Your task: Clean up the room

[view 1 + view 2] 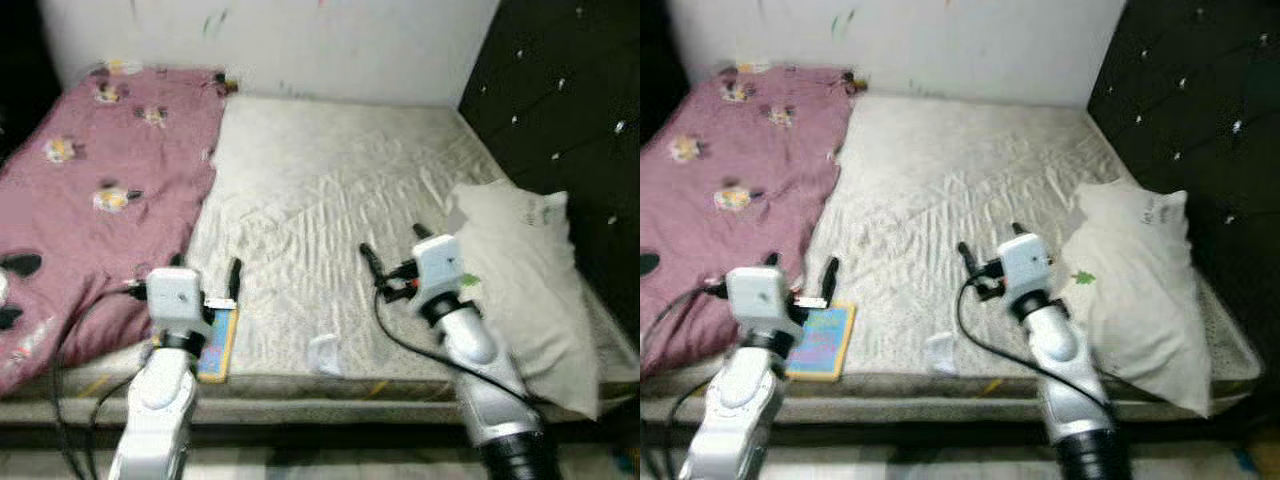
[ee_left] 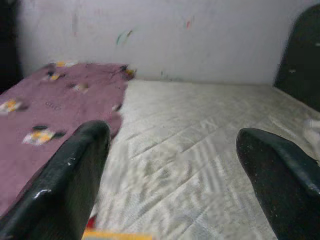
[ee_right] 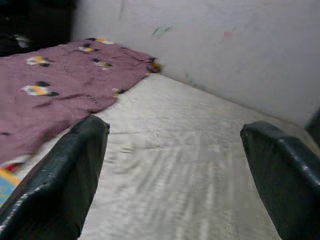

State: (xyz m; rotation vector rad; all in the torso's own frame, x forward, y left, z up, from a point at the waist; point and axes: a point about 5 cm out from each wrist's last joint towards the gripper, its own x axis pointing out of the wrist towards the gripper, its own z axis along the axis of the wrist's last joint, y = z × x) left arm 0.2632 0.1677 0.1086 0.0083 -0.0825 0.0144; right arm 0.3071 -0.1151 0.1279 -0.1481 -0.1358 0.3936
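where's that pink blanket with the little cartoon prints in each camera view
Left eye view: pink blanket covers the bed's left part, beside the left gripper.
Right eye view: same, left part.
Left wrist view: beyond one finger, toward the wall.
Right wrist view: likewise, beyond one finger.
Shared landmark: the blanket's edge against the bare mattress.

Spread jaws over mattress [image 3: 190, 165], blanket [image 3: 55, 95]

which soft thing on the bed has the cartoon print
The pink blanket on the robot's left, dotted with small cartoon figures; the pillow on the right is pale grey.
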